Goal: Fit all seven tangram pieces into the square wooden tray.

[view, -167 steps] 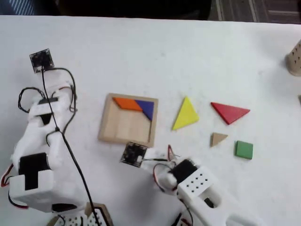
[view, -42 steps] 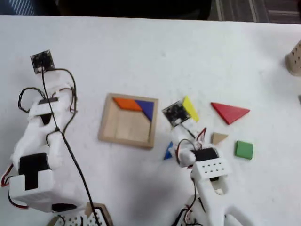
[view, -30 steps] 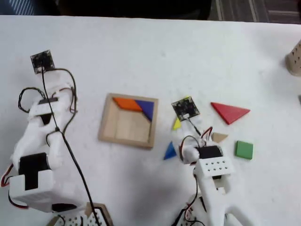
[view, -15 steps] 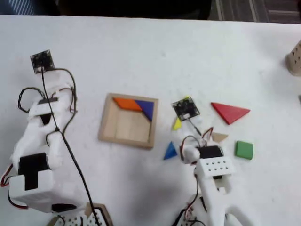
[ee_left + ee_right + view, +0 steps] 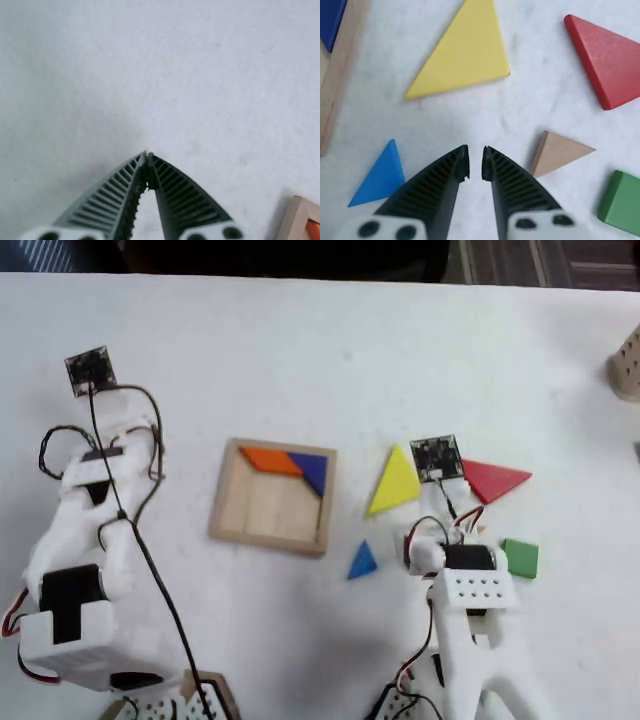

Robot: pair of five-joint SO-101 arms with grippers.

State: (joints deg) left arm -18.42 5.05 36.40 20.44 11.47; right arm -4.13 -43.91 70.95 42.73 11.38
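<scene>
**Two pieces in the tray, the others outside**

High view: the wooden tray [image 5: 262, 525] holds an orange piece [image 5: 270, 460] and a dark blue piece [image 5: 312, 472]. The yellow triangle [image 5: 395, 483] lies near it.

Left wrist view: the left gripper [image 5: 147, 156] has its tips touching and is empty.

Right wrist view: the right gripper [image 5: 475, 152] is slightly parted and grips nothing, between the small blue triangle [image 5: 380, 175] and the tan triangle [image 5: 557, 152].

A white table [image 5: 300, 350] lies under both sets of jaws and spreads out around them. A tan post [image 5: 627, 365] dotted with holes stands at the table's edge, well apart from the right jaws, ahead of them and off to their right. A blue-striped patch [image 5: 40, 252] shows past the far edge, ahead of the left jaws.
</scene>
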